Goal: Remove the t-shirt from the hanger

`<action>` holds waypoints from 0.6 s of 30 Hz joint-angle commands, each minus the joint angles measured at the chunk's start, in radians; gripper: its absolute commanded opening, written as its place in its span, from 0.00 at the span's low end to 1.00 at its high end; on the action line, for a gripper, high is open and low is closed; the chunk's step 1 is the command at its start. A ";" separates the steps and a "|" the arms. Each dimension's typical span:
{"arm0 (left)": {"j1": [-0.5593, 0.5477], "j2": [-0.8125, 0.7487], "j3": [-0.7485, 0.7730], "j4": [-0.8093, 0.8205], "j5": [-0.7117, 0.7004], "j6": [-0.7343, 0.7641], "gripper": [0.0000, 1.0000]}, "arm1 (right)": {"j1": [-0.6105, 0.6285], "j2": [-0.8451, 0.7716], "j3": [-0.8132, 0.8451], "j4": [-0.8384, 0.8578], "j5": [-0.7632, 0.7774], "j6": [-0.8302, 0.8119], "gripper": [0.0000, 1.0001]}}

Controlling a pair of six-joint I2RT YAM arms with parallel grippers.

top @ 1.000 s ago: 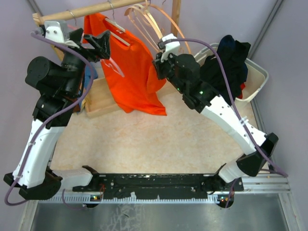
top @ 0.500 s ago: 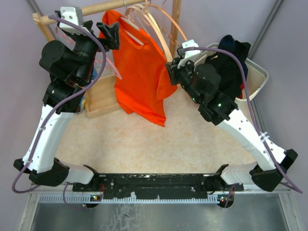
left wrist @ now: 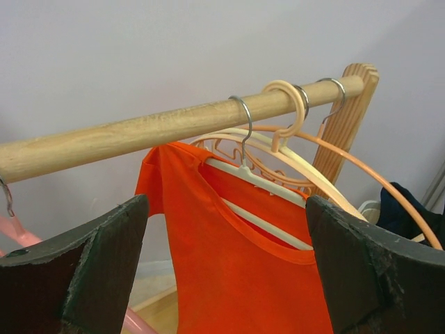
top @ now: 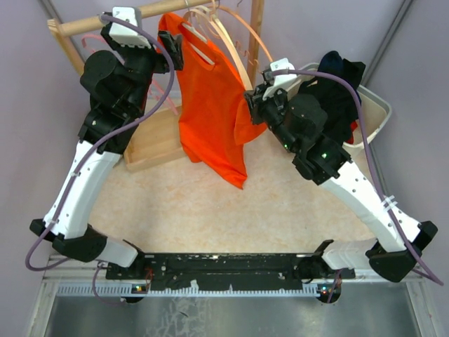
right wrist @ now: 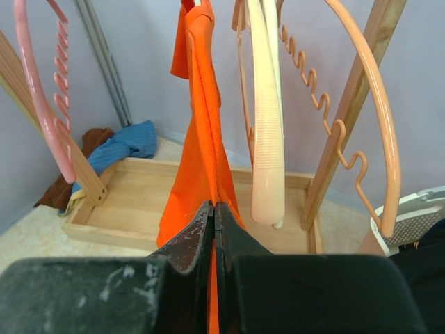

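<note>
- The left arm has swung right along the round wooden rail [left wrist: 139, 132] in the last second. Its left pincer [left wrist: 224, 271] now hangs spread wide, facing the collar with nothing between its fingers.
- The orange t-shirt [top: 210, 105] has shifted too. A moment ago it hung broad; now it hangs about as broad, closer to the spare hangers.
- It's still on the cream plastic hanger with the metal hook [left wrist: 271, 185]. In the left wrist view the neckline loops over the hanger's shoulders and the hook sits on the rail.
- The right pincer [right wrist: 213, 221] is clamped tight on a fold of orange cloth at the shirt's side edge. It has drawn back toward the white laundry basket of dark clothes [top: 373, 126].
- My read: the grip on the cloth is set and the open pincer is lined up for the hanger or shoulder. The stripping-off itself isn't done yet.
- Below, the hem dangles above the desk [top: 210, 210], near the shallow wooden tray [top: 151, 140].
</note>
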 commanded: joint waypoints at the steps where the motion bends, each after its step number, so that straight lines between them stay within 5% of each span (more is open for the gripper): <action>1: 0.000 0.027 0.038 0.014 -0.020 0.029 0.99 | -0.004 -0.062 0.001 0.026 0.001 -0.003 0.00; 18: 0.005 0.150 0.115 0.051 0.009 0.000 0.99 | -0.004 -0.082 -0.024 0.032 -0.030 -0.002 0.00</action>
